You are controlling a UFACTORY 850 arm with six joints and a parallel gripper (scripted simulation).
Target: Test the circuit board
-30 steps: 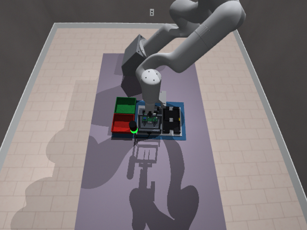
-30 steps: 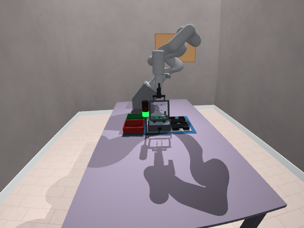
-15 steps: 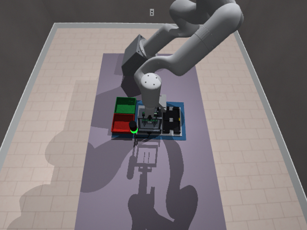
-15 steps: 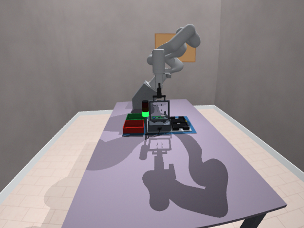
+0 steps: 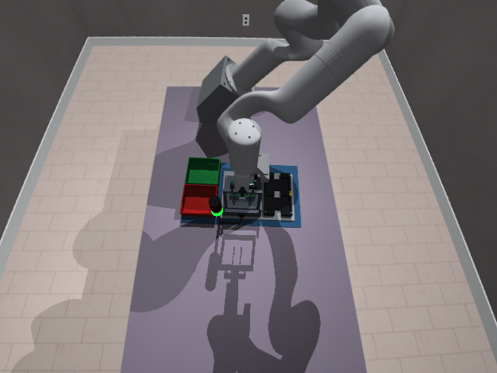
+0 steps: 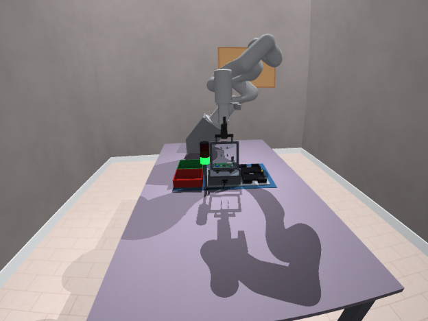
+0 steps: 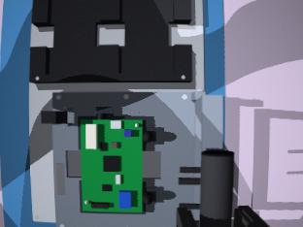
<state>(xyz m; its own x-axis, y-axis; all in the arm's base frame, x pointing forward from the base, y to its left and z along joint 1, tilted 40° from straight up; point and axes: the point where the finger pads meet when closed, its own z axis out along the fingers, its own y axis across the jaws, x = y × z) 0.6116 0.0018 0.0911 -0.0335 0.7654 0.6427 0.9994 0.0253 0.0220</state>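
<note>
1. Board [image 6: 223, 165] [image 7: 112, 165]: flat in the tester [image 5: 240, 212] [image 6: 223, 177] [image 7: 180, 113], component side up, with a silvery pin tip visible at each of two opposite corners.
2. White connector [image 7: 91, 136]: at the board corner farthest from the black post [image 7: 54, 117].
3. Lid [image 5: 259, 202] [image 6: 237, 155]: open, upright above the tester.
4. End effector [image 5: 242, 190] [image 6: 224, 136] [image 7: 216, 216]: partly open, about a quarter, astride the lid's black handle [image 5: 252, 185] [image 6: 229, 135] [image 7: 217, 189]; no closed grip evident; finger contact impossible to tell.
5. Signal light [image 5: 216, 203] [image 6: 204, 151]: lit green at the lowest segment.
6. Green bin [image 5: 203, 176] [image 6: 190, 164]: behind the red bin [image 5: 199, 198] [image 6: 187, 182] in the exterior view, both beside the tester.
7. Black tray [image 5: 277, 203] [image 6: 254, 175] [image 7: 75, 39]: across the tester from the bins, on the counter [image 5: 329, 321] [image 6: 173, 276].

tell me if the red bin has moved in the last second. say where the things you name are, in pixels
No, the red bin [image 5: 183, 199] [image 6: 187, 182] hasn't visibly shifted in any direction; in the top view it keeps its place against the blue mat [image 5: 299, 200] [image 6: 271, 182] [image 7: 214, 48].
</note>
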